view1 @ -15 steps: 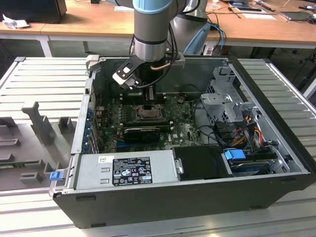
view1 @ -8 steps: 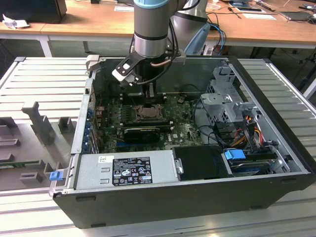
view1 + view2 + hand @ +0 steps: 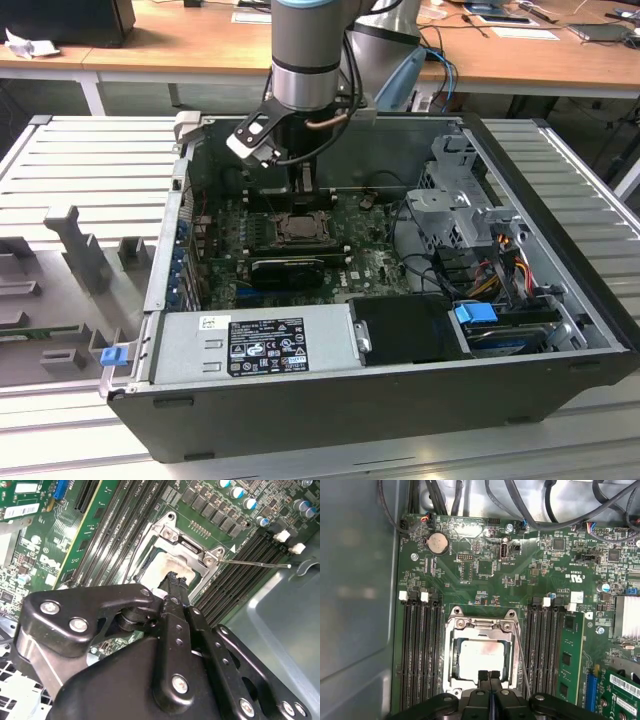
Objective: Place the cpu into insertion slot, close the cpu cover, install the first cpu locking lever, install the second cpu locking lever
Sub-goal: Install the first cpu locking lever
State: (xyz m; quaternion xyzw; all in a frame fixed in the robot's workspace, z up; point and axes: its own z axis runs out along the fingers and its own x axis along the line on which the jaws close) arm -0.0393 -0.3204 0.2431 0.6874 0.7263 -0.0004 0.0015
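Pincer (image 3: 490, 676) pressed together; my tips seem to touch the cpu cover (image 3: 481, 626) lying over the cpu (image 3: 480, 657).

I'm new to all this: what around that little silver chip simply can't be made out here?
- First wrist view: the shut fingers hide one edge of the cpu cover and the end of the thin lever; contact cannot be judged.
- Second wrist view: the body of the gripper covers the near edge of the cpu.
- Exterior view: the insertion slot is too small to show whether anything is latched.
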